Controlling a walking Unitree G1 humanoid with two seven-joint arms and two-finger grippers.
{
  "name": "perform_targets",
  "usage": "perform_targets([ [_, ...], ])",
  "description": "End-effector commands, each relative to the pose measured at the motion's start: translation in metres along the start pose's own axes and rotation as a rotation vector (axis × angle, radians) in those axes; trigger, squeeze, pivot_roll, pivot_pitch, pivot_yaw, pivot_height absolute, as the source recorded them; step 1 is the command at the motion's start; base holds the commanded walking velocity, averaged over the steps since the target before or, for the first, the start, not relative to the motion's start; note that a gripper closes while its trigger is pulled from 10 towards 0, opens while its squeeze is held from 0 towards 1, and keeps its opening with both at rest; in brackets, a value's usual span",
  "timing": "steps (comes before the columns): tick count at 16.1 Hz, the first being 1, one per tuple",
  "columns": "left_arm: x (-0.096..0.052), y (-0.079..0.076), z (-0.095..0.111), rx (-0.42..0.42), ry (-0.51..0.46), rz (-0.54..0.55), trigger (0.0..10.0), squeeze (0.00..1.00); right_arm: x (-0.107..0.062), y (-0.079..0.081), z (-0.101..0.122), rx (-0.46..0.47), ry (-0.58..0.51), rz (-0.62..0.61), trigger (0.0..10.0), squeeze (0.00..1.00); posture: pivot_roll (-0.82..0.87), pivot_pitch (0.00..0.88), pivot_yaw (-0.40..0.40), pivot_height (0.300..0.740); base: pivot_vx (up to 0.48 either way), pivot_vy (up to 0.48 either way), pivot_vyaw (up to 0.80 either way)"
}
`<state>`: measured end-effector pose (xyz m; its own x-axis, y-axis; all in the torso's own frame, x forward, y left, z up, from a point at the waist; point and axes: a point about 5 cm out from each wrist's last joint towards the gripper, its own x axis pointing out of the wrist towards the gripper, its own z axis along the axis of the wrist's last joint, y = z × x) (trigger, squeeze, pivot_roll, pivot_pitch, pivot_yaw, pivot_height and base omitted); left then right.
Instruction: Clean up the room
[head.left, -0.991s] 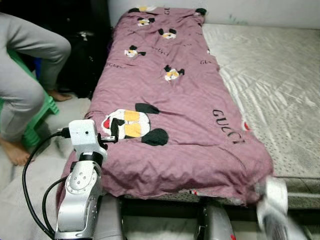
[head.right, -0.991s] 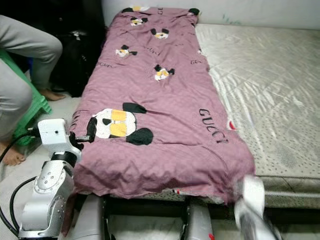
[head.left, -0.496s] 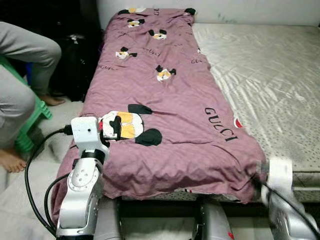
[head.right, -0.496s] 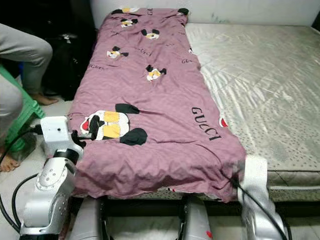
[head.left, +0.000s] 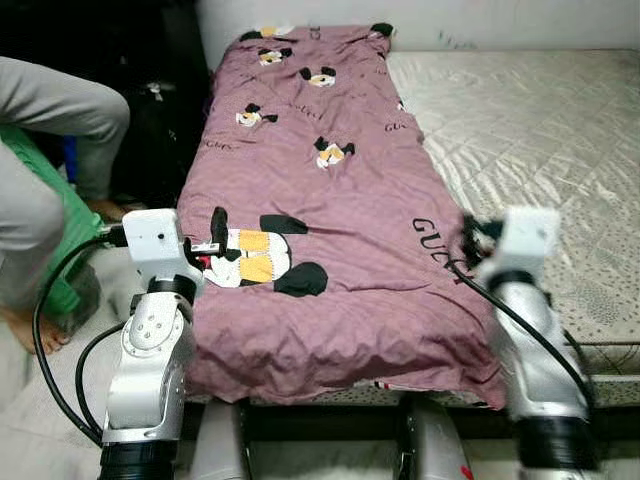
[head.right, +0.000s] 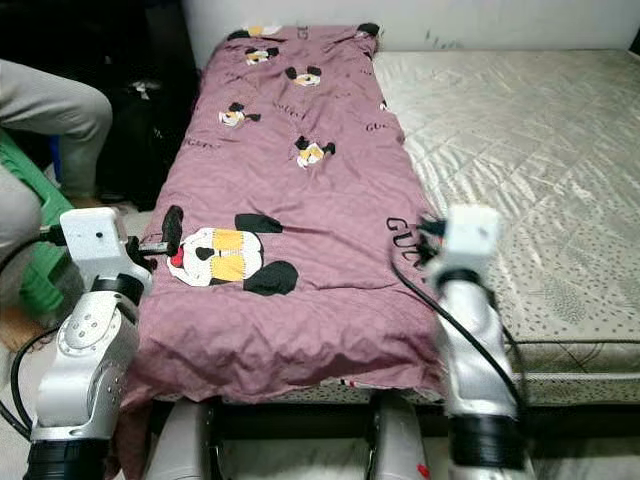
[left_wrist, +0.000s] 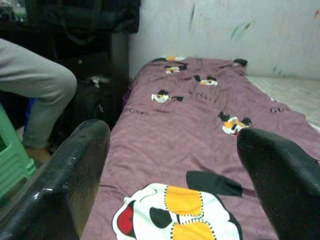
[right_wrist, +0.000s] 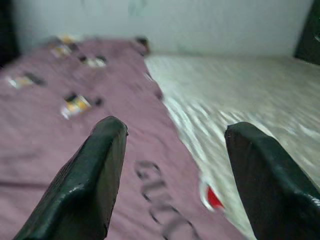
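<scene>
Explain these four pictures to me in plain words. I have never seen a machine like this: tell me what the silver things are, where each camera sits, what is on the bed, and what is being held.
The silver things are the two arms of a humanoid robot standing at the foot of a bed. The two wide pictures come from cameras in its head, looking down. The other two come from cameras on its wrists, looking out between two black fingers. On the bed lies a purple quilt with cartoon prints, folded over the robot's left half of a pale mattress. The left gripper is raised at the quilt's left edge, the right gripper at its right edge. Both are open and hold nothing. A person's legs show on the left, by a green stool.
</scene>
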<state>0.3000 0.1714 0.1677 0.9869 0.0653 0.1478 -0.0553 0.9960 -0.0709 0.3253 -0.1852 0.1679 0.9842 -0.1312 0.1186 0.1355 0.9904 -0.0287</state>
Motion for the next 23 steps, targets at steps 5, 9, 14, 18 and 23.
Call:
perform_targets([
  [5,0.006,0.0,-0.005,-0.008,-0.003,0.0,10.0,0.0,0.005,0.015,0.005,0.055,-0.044,0.039,10.0,0.0,-0.03,0.0,0.049,0.579,0.0,0.0,0.0],
  [9,0.012,-0.001,-0.009,-0.007,-0.002,-0.018,10.0,0.0,0.005,0.011,-0.003,0.073,-0.034,0.016,10.0,0.0,-0.05,0.0,0.064,0.629,0.0,0.0,0.0],
  [14,0.01,-0.008,-0.015,-0.015,0.0,-0.038,10.0,0.0,-0.001,0.007,-0.013,0.071,-0.026,0.001,10.0,0.0,-0.05,0.0,0.072,0.679,0.0,0.0,0.0],
  [18,0.015,-0.011,-0.013,-0.029,-0.002,-0.03,10.0,0.0,-0.007,0.006,-0.021,0.058,-0.01,0.006,10.0,0.0,-0.04,0.0,0.071,0.724,0.0,0.0,0.0],
  [23,0.007,-0.011,-0.022,-0.018,0.02,-0.023,10.0,0.0,-0.017,0.007,-0.031,0.046,0.015,0.021,10.0,0.0,-0.06,0.0,0.078,0.74,0.0,0.0,0.0],
])
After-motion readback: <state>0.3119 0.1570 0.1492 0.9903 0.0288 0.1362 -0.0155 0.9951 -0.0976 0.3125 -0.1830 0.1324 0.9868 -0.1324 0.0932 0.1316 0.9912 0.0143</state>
